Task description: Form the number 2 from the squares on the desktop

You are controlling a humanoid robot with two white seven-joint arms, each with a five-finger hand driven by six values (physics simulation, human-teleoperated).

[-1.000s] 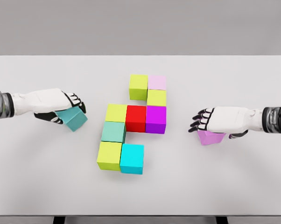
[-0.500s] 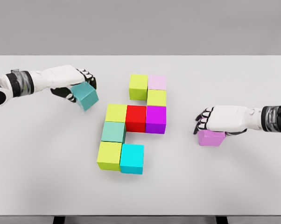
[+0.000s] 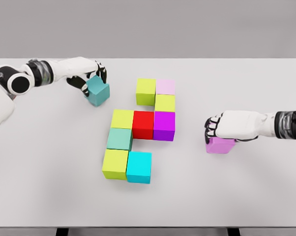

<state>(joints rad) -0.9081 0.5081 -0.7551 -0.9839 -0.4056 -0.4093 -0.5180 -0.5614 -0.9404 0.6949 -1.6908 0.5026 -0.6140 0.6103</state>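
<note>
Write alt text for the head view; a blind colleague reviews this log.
The left hand holds a teal cube beside an unfinished figure of coloured cubes on a white table. The right hand grips a violet cube at the right.

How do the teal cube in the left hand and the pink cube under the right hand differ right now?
The teal cube sits far left of the figure's top row; the pink cube lies right of its middle. The left hand grips teal from its left side; the right hand covers pink from above. Both are apart from the figure.
</note>
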